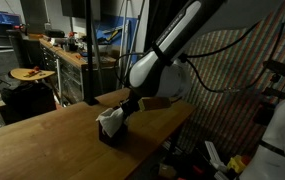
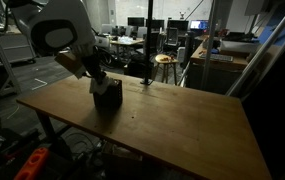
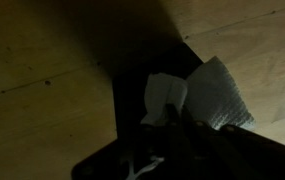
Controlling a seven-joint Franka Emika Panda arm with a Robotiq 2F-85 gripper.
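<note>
Dark and blurred at the bottom of the wrist view, the end effector (image 3: 174, 128) has its fingers pressed close together. They seem to pinch the lower edge of a crumpled white paper (image 3: 207, 95), though the dim picture leaves the exact grip uncertain. That paper stands over the open top of a small black box (image 3: 132, 100). One fold hangs down into the dark inside and the larger fold spreads out past the rim.

In an exterior view the paper (image 1: 108, 118) shows as a pale tuft just above the box (image 1: 112, 134), with the end effector (image 1: 120, 110) right beside it, reaching down at a slant. So far the paper is half in and half out, neither settled inside the box nor lifted clear of it.

The box (image 2: 106, 98) stands on a wooden worktop (image 2: 172, 120), toward the end where the robot arm (image 1: 167, 50) comes in. Beyond the worktop is a cluttered, dim workshop, where a round stool (image 2: 163, 60) stands well apart from the box.
</note>
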